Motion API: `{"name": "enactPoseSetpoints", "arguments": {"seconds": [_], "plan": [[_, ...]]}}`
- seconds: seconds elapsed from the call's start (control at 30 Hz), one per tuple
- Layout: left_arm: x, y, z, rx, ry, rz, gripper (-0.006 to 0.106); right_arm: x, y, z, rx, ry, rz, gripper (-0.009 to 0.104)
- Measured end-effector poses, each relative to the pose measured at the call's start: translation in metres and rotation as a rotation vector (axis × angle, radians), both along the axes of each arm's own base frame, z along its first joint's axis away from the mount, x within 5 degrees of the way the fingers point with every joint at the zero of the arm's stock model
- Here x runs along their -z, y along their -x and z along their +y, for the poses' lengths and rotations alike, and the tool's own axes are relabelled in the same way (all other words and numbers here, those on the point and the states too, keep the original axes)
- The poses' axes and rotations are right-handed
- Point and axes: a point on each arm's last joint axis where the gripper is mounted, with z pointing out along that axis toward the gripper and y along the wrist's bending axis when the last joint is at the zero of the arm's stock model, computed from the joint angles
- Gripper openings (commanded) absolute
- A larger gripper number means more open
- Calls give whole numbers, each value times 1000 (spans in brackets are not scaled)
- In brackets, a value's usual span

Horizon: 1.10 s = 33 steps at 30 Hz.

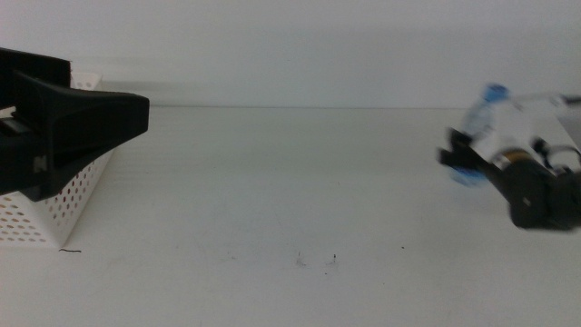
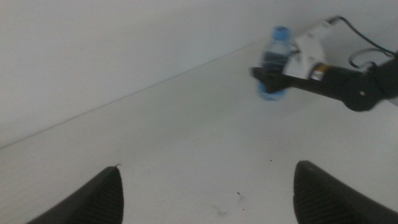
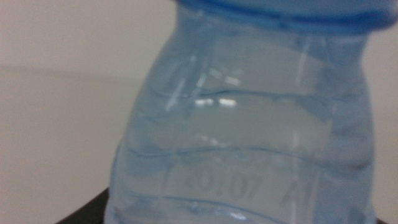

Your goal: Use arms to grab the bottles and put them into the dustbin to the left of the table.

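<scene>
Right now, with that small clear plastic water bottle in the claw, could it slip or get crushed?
The small clear plastic water bottle with the blue cap looks thin-walled and ribbed, so it probably dents under a hard squeeze. Its smooth, glossy surface may slip. The right gripper holds it tilted above the white table, so it seems light.

Right gripper (image 2: 268, 81) grips the water bottle (image 2: 275, 61) above the table (image 2: 186, 137).

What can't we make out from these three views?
- Water bottle: motion-blurred in the middle view; its base is cut off in the right wrist view.
- Right gripper: its fingers sit almost wholly behind the bottle in the right wrist view.
- Dustbin: the left gripper covers the rim and inside, so contents unknown.
- Left gripper's fingers: only the tips show, cut by the frame edge.
</scene>
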Motion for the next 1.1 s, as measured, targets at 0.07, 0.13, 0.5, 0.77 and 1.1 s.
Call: {"name": "enactPoseSetpoints", "arguments": {"seconds": [0.07,0.13,0.5,0.77,1.1], "plan": [[0,0,0,0,0,0,94,-20,-10,31,-91,-8,-24,-3],[0,0,0,0,0,0,94,-36,-19,60,-164,-19,-53,-3],[0,0,0,0,0,0,94,-57,-26,228,-521,-58,-85,-3],[0,0,0,0,0,0,94,-17,-20,293,-633,-54,-61,-3],[0,0,0,0,0,0,94,9,-9,314,-677,-39,-20,-3]]}}
